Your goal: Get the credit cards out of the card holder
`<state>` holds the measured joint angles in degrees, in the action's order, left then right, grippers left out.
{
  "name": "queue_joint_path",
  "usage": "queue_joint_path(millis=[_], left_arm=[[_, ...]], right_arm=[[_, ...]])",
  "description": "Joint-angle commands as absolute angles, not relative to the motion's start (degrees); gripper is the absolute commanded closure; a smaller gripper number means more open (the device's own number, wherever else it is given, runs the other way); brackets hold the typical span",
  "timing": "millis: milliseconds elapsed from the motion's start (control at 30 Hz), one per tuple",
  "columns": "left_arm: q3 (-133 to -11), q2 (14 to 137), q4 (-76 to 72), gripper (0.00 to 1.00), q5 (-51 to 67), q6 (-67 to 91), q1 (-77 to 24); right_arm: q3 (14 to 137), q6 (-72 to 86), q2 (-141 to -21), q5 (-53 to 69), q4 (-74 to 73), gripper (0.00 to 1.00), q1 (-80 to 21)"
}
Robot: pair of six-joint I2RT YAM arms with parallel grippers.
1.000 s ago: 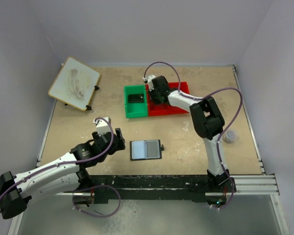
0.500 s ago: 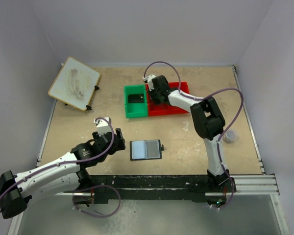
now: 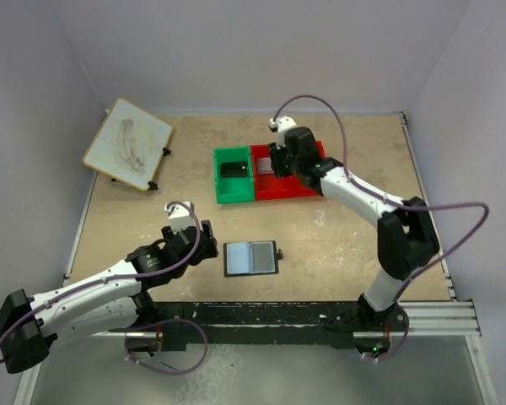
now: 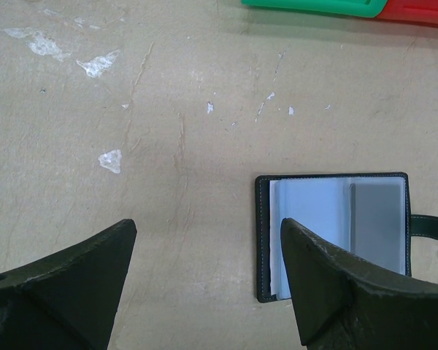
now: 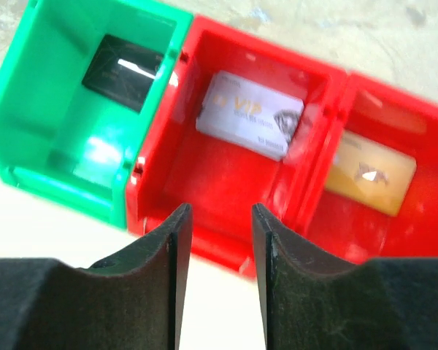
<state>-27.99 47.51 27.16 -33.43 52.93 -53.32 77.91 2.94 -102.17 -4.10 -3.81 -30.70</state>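
Right arm just let go of a card over the bins

The right gripper [image 5: 219, 226] was clamped shut low over the red bin [image 5: 263, 49] a second ago. Now its jaws are apart with nothing between them, and the arm has risen above the red bin. My guess is the silver VIP card [image 5: 252, 117] lying flat in the red bin's left compartment is what it just dropped. A gold card [image 5: 369, 173] sits in the next red compartment and a black card [image 5: 124, 64] in the green bin [image 5: 58, 182], so three are out. The card holder [image 4: 332, 237] lies open on the tabletop [image 4: 168, 109], well apart from the bins. The left gripper [image 4: 208, 233] hangs just beside it, wide open and empty, same as before. I can't tell whether the holder's grey right side still hides a card; if not, this looks basically done.
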Motion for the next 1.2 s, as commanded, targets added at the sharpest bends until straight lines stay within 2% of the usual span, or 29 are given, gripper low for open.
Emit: queue_joint_path(millis=[0,100,167,200,233,267,333,400,467,600,733,1167], left_arm=[[-30.8,49.5,23.3,0.22,-33.8,51.6,-53.4],[-31.5,51.7,21.4,0.22,-33.0,50.7,-53.3],[-32.0,53.4,19.7,0.22,-32.7,49.9,-53.3],[-32.4,54.4,18.9,0.22,-32.4,49.4,-53.2],[-33.0,55.5,18.3,0.22,-32.1,48.7,-53.2],[-33.7,56.8,17.8,0.22,-31.6,48.0,-53.2],[-35.4,59.3,17.6,0.22,-31.2,46.8,-53.0],[-36.5,61.4,16.9,0.22,-30.6,46.4,-52.9],[-36.6,62.8,15.5,0.22,-29.4,46.7,-52.9],[-35.8,65.2,12.2,0.22,-26.5,48.6,-52.8],[-34.5,67.0,10.3,0.24,-24.0,50.0,-52.9],[-32.3,66.4,12.0,0.29,-23.3,50.2,-52.9]], right_arm=[[67.3,13.3,-90.3,-8.8,2.5,0.56,-30.7],[58.1,20.4,-82.8,-9.4,7.3,0.43,-30.5],[51.9,26.3,-78.9,-7.9,9.3,0.23,-30.2],[49.5,30.0,-77.1,-6.6,9.5,0.17,-30.0],[47.8,32.4,-76.3,-3.9,9.7,0.16,-29.8],[46.4,33.1,-75.9,0.4,10.4,0.16,-29.7],[44.4,33.8,-75.3,8.4,11.1,0.25,-29.7],[39.8,37.2,-74.2,14.3,16.3,0.34,-30.5],[35.7,40.0,-72.5,17.9,21.9,0.38,-32.7],[37.5,41.7,-71.2,6.6,14.5,0.4,-43.0],[38.4,45.8,-71.0,-2.8,7.4,0.43,-48.8],[38.7,51.6,-74.5,-6.5,1.7,0.46,-55.0]])
